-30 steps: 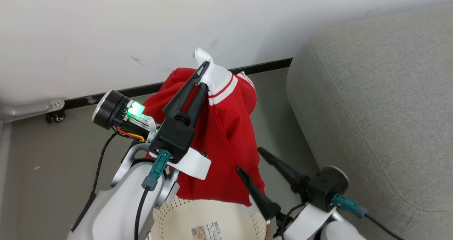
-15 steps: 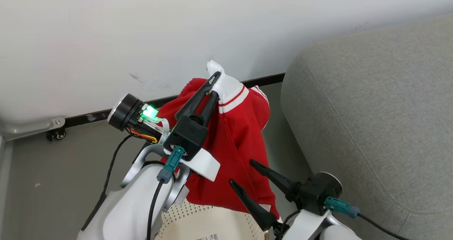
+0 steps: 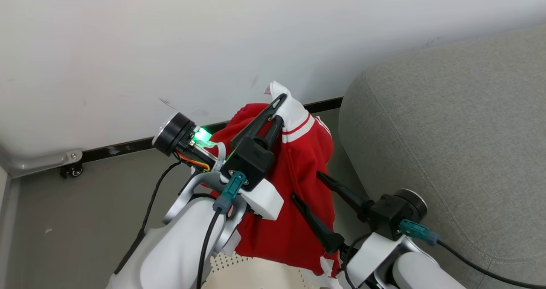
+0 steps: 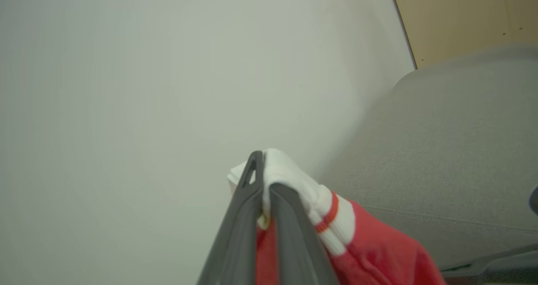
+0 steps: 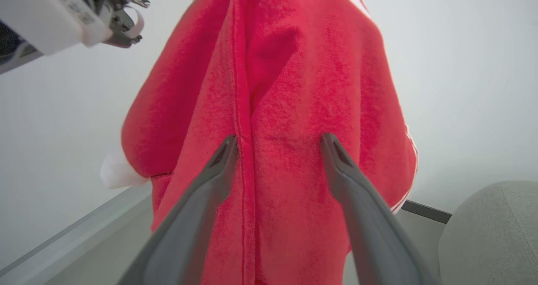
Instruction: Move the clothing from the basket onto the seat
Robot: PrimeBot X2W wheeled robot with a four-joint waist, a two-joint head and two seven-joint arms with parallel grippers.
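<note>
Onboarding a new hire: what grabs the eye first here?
A red garment with a white striped cuff hangs mid-frame from the shut left gripper above the basket. The open right gripper points at the cloth; the big grey seat lies to the right.

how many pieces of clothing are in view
1: a red garment with white striped trim, hanging from the shut left gripper above the basket, beside the sofa. More may lie hidden inside the basket.
</note>
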